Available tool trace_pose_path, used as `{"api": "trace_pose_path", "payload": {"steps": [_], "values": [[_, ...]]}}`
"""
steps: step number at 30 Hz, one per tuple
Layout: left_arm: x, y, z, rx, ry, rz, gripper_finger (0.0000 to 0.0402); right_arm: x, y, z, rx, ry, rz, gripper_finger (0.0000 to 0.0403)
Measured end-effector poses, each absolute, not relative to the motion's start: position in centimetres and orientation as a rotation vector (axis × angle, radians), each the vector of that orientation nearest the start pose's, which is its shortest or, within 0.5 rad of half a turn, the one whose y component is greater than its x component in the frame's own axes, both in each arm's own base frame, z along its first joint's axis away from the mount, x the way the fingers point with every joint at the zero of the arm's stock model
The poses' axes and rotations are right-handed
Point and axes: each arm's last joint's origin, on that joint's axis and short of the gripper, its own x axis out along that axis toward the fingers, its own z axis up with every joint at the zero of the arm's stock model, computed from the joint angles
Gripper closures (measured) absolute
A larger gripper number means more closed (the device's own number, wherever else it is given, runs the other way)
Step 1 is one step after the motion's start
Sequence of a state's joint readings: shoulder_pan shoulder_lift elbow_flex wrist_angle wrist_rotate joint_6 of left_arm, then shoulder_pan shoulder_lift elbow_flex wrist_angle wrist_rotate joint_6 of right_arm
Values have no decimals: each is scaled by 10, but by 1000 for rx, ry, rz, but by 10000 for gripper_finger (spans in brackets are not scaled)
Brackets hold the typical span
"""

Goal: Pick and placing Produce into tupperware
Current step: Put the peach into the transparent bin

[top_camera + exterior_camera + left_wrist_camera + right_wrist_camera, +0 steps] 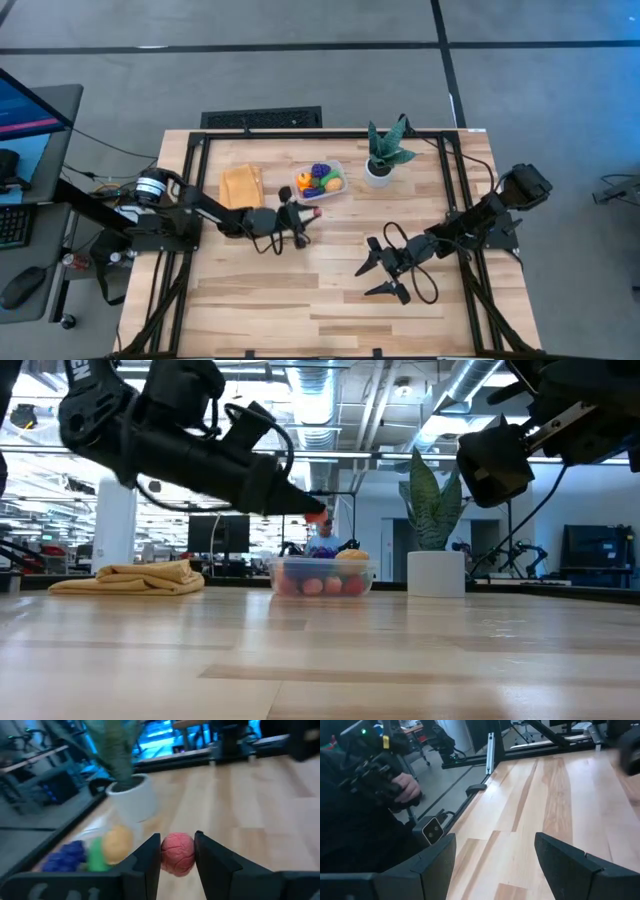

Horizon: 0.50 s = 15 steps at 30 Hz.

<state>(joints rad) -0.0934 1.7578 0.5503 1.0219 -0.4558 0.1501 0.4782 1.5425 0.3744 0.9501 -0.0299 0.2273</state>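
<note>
Presently your left end effector [177,865] pinches a red strawberry [177,852] just near of the tupperware [322,181]; carry it farther over the rim before releasing. Your right end effector [385,275] waits wide open, empty, at right.

Tupperware [322,576] of produce [318,586], tan cloth [132,577], potted plant [436,528]

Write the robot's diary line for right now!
left gripper: shut on red strawberry, near tupperware | right gripper: open, waiting | produce: in tupperware
</note>
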Motion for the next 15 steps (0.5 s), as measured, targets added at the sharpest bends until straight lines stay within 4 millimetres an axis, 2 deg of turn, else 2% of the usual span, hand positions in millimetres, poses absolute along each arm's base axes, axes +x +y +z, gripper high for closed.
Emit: {"api": "trace_pose_path", "payload": {"steps": [6,15], "values": [[298,22,154,152,238,393,300,229,120,144,172,272,479,138],[283,74,156,26,332,448,300,229,119,144,167,273,479,138]]}}
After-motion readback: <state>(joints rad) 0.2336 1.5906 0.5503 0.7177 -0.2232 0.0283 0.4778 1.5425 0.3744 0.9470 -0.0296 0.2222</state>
